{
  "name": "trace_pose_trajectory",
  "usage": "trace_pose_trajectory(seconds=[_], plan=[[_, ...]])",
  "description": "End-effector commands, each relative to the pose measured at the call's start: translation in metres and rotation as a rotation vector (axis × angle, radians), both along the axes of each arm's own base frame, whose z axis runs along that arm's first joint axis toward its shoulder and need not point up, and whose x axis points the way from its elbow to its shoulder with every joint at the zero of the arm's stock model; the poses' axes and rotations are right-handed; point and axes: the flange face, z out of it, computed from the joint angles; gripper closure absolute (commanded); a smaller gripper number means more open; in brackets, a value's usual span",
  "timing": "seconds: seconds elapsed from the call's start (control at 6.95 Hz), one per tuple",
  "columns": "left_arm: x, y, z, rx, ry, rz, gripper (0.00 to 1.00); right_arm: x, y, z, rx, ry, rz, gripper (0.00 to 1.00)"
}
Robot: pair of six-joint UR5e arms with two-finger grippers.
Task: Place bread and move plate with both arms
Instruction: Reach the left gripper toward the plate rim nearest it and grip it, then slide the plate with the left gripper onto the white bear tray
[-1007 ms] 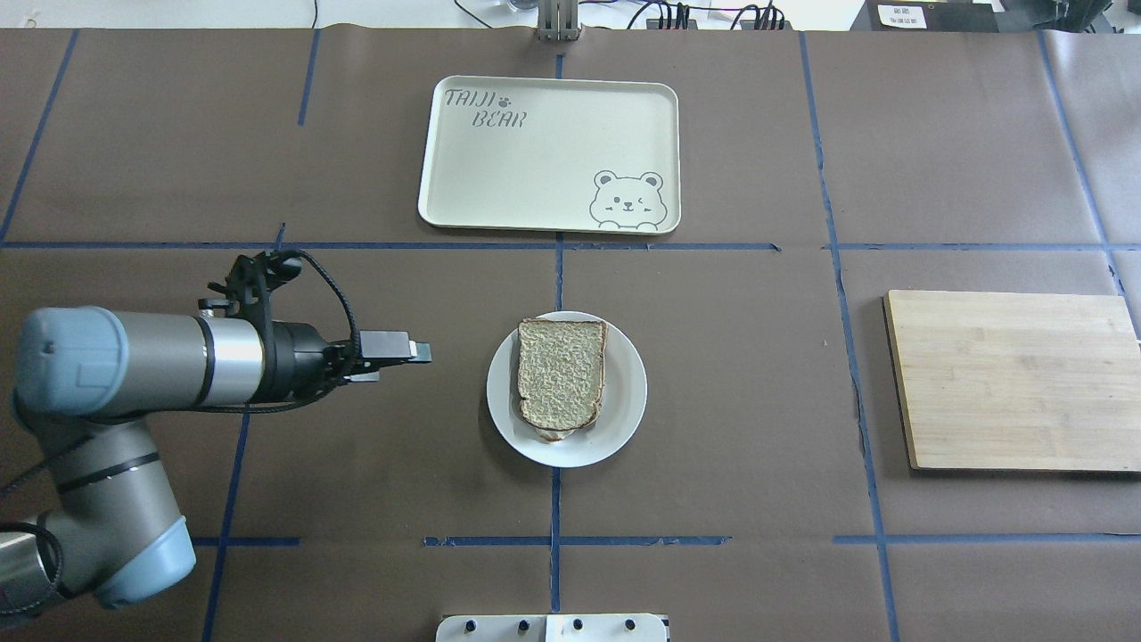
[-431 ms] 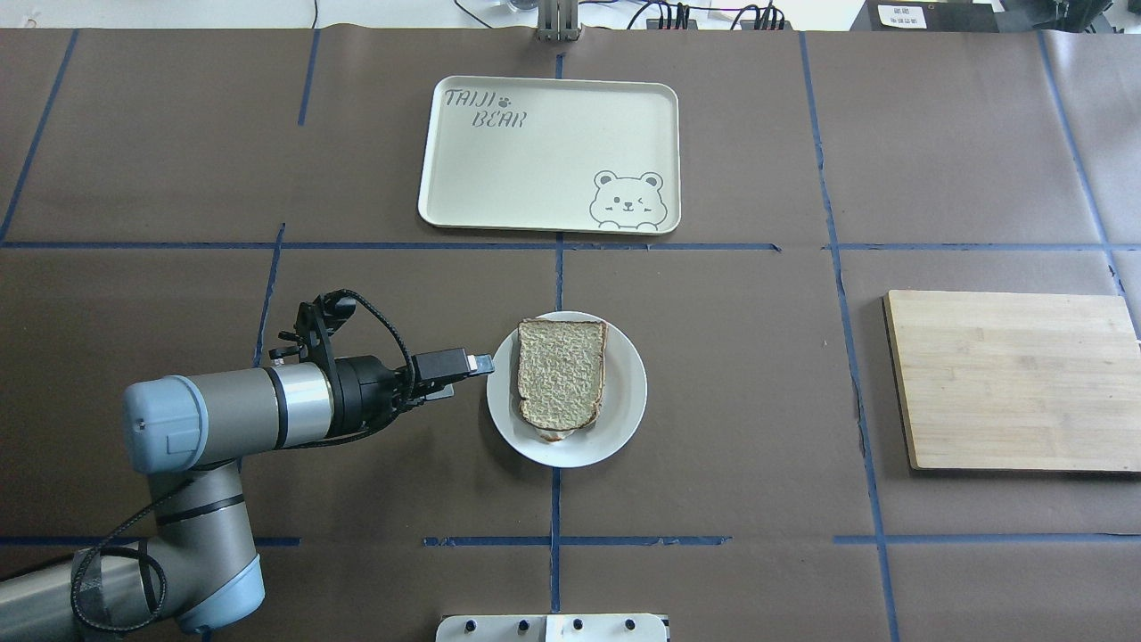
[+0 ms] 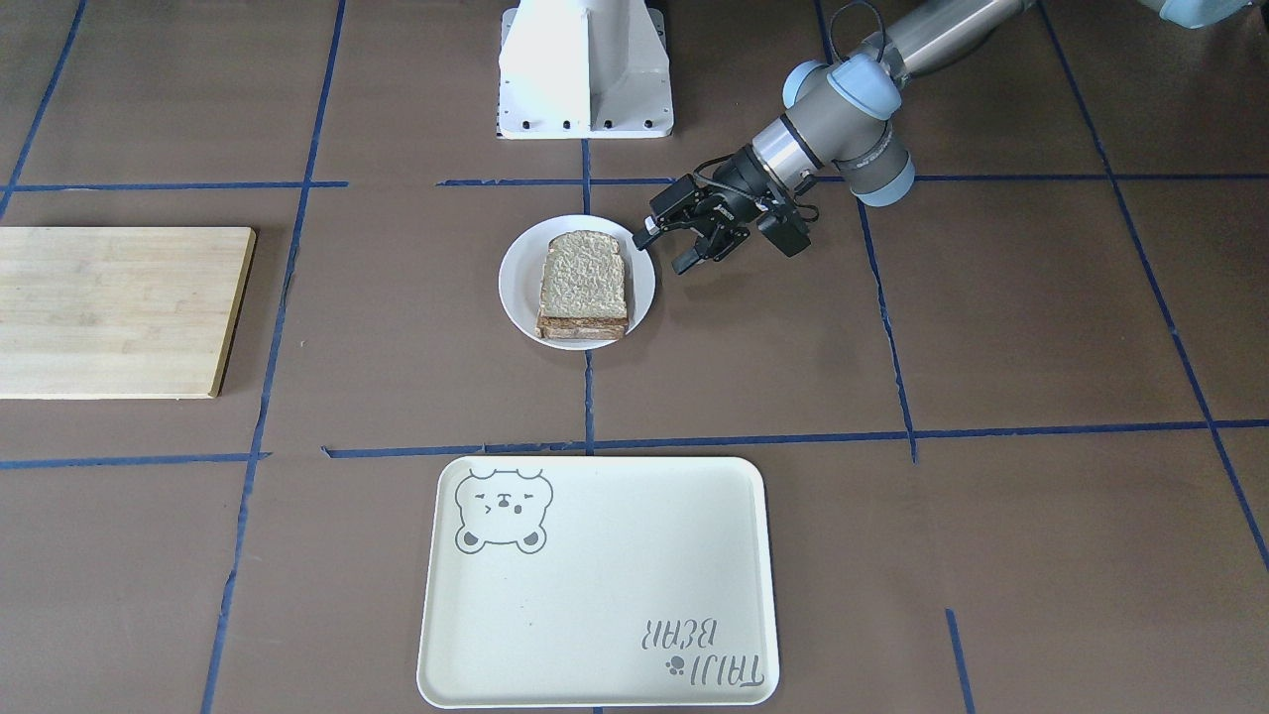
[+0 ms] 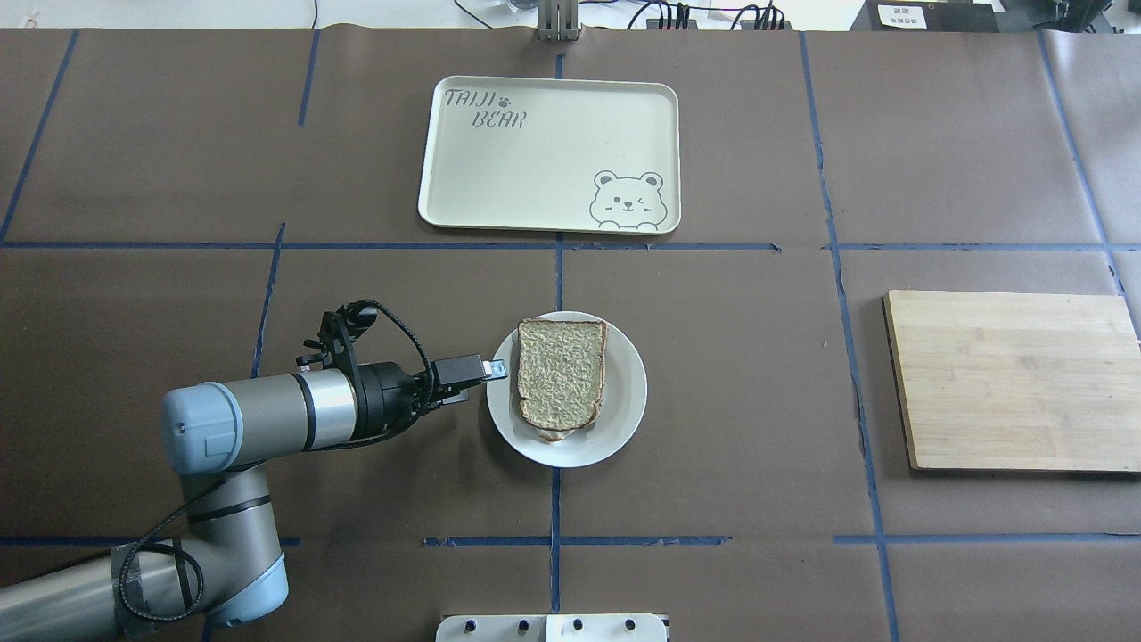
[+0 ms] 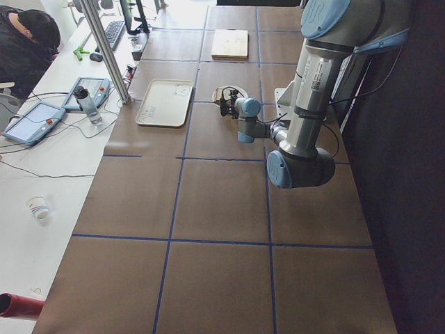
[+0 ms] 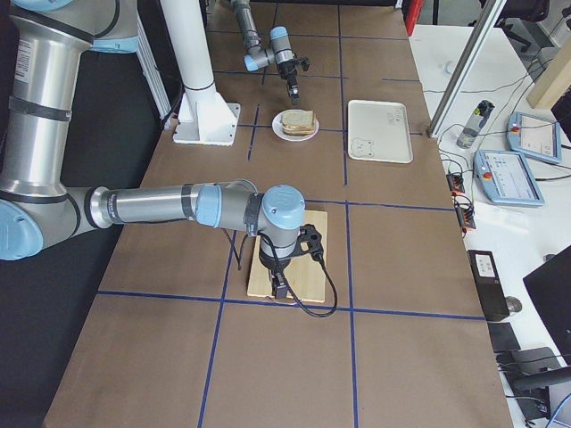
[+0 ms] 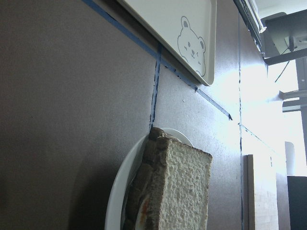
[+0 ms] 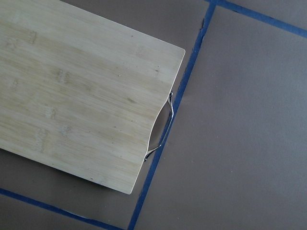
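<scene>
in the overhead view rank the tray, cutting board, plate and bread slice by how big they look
Largest: cutting board and bear tray, about alike, too close to rank.
Then: white plate.
Smallest: bread slice.

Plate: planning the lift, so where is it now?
In the overhead view the plate sits mid-table under the bread, the left pincer by its left rim, bear tray beyond.
</scene>
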Motion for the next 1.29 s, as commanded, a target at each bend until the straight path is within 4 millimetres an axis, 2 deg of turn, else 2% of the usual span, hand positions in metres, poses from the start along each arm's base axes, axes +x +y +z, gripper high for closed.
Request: trace_pose_trajectory(seconds=[0.0,0.29,0.43,0.58,0.72,1.15], plan=[[0.020,0.014,0.005,-0.008,-0.010,0.005,0.11,0.000,0.000,0.001,-0.002,-0.001,0.001,0.00],[0.031,0.014,0.008,-0.002,0.009,0.007,0.18,0.000,0.000,0.001,-0.004,-0.001,0.001,0.00],[0.033,0.013,0.000,0.002,0.025,0.005,0.31,0.000,0.000,0.001,-0.003,-0.001,0.001,0.00],[0.034,0.014,-0.004,-0.026,0.041,0.011,0.50,0.000,0.000,0.001,-0.003,-0.001,0.001,0.00],[0.036,0.015,-0.005,-0.035,0.044,0.015,0.64,0.000,0.000,0.001,-0.003,-0.001,0.001,0.00],[0.036,0.018,-0.005,-0.032,0.053,0.020,0.65,0.000,0.000,0.001,-0.002,0.000,0.001,0.00]])
